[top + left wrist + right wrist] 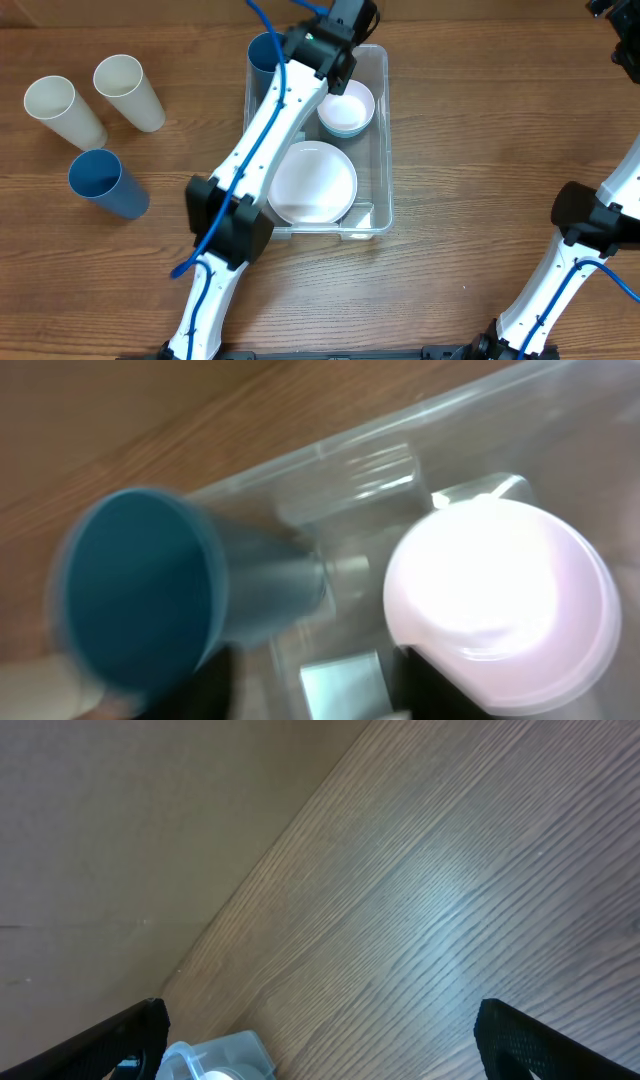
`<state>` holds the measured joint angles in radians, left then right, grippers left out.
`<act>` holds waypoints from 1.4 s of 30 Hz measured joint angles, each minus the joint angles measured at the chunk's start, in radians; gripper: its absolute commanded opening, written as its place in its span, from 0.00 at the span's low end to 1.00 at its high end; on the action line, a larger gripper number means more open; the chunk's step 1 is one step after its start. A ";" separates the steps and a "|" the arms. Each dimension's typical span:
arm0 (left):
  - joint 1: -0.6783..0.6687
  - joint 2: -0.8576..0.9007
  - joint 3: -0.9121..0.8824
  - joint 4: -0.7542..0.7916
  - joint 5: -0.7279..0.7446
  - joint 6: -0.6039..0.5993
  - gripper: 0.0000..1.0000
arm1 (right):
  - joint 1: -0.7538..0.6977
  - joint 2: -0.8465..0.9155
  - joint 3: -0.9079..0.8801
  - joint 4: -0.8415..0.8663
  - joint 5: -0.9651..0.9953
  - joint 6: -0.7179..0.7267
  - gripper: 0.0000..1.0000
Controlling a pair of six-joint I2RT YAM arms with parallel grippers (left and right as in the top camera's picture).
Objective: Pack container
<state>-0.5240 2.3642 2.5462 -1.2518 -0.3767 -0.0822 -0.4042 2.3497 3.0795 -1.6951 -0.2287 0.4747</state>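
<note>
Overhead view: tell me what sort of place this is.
Probably a robot lab bench set up for packing practice: white robot arms work at a wooden table, a clear container holds bowls, and cups lie beside it.

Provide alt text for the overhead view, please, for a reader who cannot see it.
The robot's left arm reaches over a clear container on a wooden table holding a white plate, a white bowl and a blue cup. Two cream cups and a second blue cup lie on the table to its left; the right arm is at the right edge.
</note>
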 measured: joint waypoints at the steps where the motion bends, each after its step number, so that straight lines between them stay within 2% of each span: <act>1: 0.000 -0.036 0.005 -0.029 0.005 -0.010 0.82 | 0.000 0.000 0.000 0.000 0.000 0.000 1.00; 8: 0.029 -0.330 0.021 -0.315 -0.002 -0.151 0.91 | 0.000 0.000 0.000 0.000 0.000 0.000 1.00; 9: 0.035 -0.352 0.022 -0.349 -0.008 -0.161 1.00 | 0.000 0.000 0.000 0.000 0.000 0.000 1.00; 11: 0.055 -0.414 0.022 -0.436 -0.024 -0.200 1.00 | 0.000 0.000 0.000 0.000 0.000 0.000 1.00; 14: 0.081 -0.477 0.010 -0.435 -0.024 -0.204 1.00 | 0.000 0.000 0.000 0.000 0.000 0.000 1.00; 18: 0.146 -0.568 -0.134 -0.433 -0.020 -0.216 1.00 | 0.000 0.000 0.000 -0.001 0.000 0.000 1.00; 23: 0.319 -0.645 -0.503 -0.436 -0.018 -0.286 1.00 | 0.000 0.000 0.000 0.000 0.000 0.000 1.00; 27: 0.493 -0.646 -0.620 -0.393 0.009 -0.311 1.00 | 0.000 0.000 0.000 -0.001 0.000 0.000 1.00; 31: 0.656 -0.650 -0.689 -0.294 0.130 -0.280 1.00 | 0.000 0.000 0.000 0.000 0.000 0.000 1.00; 34: 0.766 -0.658 -0.804 -0.191 0.254 -0.232 1.00 | 0.000 0.000 0.000 0.000 0.000 0.000 1.00; 40: 0.853 -0.662 -1.056 0.053 0.395 -0.178 1.00 | 0.000 0.000 0.000 0.000 0.000 0.000 1.00; 41: 0.853 -0.662 -1.080 0.082 0.409 -0.172 0.87 | 0.000 0.000 0.000 0.000 0.000 0.000 1.00; 42: 0.853 -0.663 -1.094 0.105 0.420 -0.172 0.64 | 0.000 0.000 0.000 0.000 0.000 0.000 1.00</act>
<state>0.3290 1.7016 1.4525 -1.1465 0.0437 -0.2539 -0.4042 2.3497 3.0795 -1.6955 -0.2287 0.4747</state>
